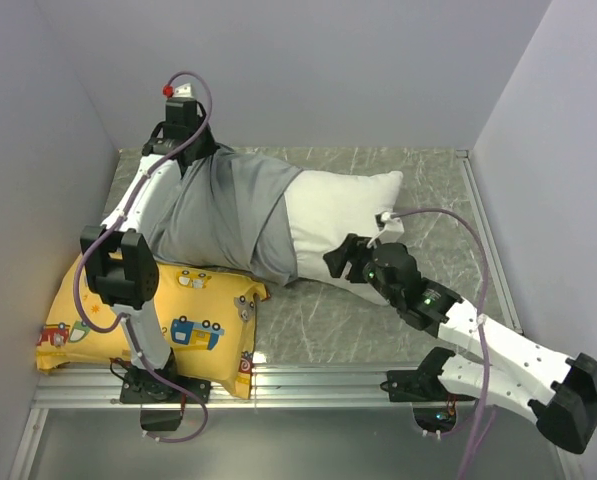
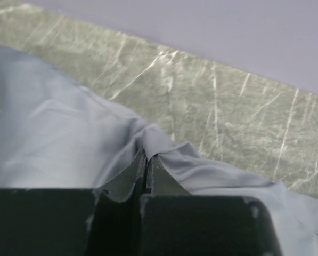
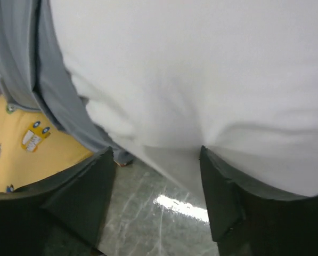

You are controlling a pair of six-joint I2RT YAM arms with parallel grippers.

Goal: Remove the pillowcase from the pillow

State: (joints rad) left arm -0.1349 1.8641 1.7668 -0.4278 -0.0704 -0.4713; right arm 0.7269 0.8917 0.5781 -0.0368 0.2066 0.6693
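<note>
The grey pillowcase (image 1: 218, 215) covers the left half of the white pillow (image 1: 338, 215), which lies across the middle of the table. My left gripper (image 1: 178, 135) is at the case's far left corner, jaws shut on a fold of the grey pillowcase (image 2: 68, 138); the pinch shows at the fingertips (image 2: 153, 165). My right gripper (image 1: 340, 262) is open at the pillow's near edge. In the right wrist view the white pillow (image 3: 201, 74) bulges just above the spread fingers (image 3: 89, 192), and the case's open hem (image 3: 47, 101) hangs at left.
A yellow cushion (image 1: 193, 325) with cartoon vehicles lies at the front left, under the left arm, touching the pillowcase. Grey walls close in on the left, back and right. A metal rail (image 1: 308, 385) runs along the near table edge.
</note>
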